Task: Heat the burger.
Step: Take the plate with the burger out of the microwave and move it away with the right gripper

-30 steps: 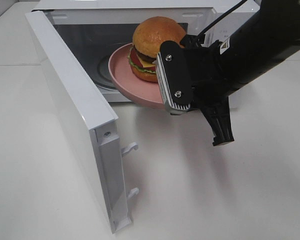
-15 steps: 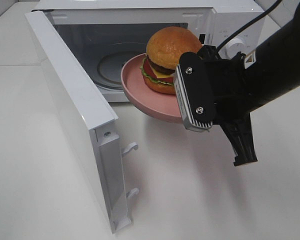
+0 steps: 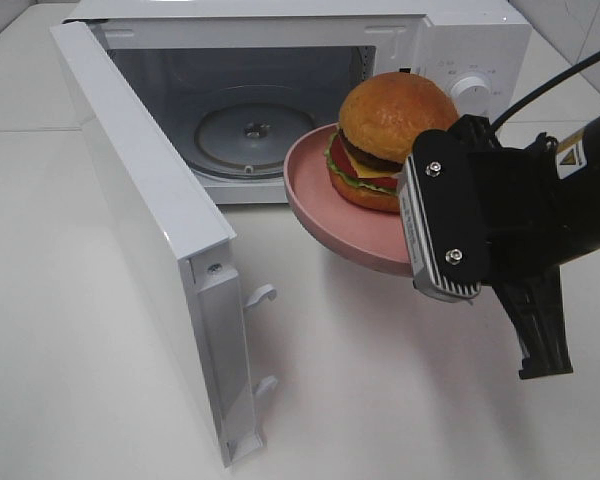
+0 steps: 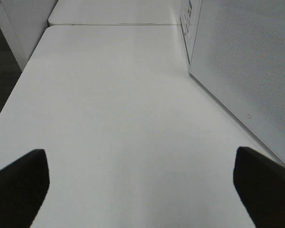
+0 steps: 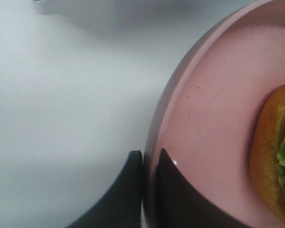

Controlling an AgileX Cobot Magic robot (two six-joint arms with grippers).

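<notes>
The burger (image 3: 395, 125), with a domed golden-brown bun, sits on a round pink plate (image 3: 325, 210). My right gripper (image 3: 412, 262) is shut on the plate's near rim and holds it in the air, in front of the open microwave (image 3: 470, 50) and to the right of its cavity. In the right wrist view the two black fingers (image 5: 128, 190) pinch the plate's rim (image 5: 213, 109), with the burger's edge (image 5: 270, 161) beside them. My left gripper (image 4: 142, 180) is open and empty over bare table, next to the microwave door.
The microwave door (image 3: 140, 200) stands wide open to the front left, with two latch hooks (image 3: 262, 295) on its edge. The glass turntable (image 3: 250, 130) lies bare inside. A black cable (image 3: 570, 80) runs behind my right arm. The white table (image 3: 380, 400) spreads in front.
My right gripper has carried the plate and burger to the right and toward the front, from the microwave's mouth out over the table. The turntable now shows almost fully.
</notes>
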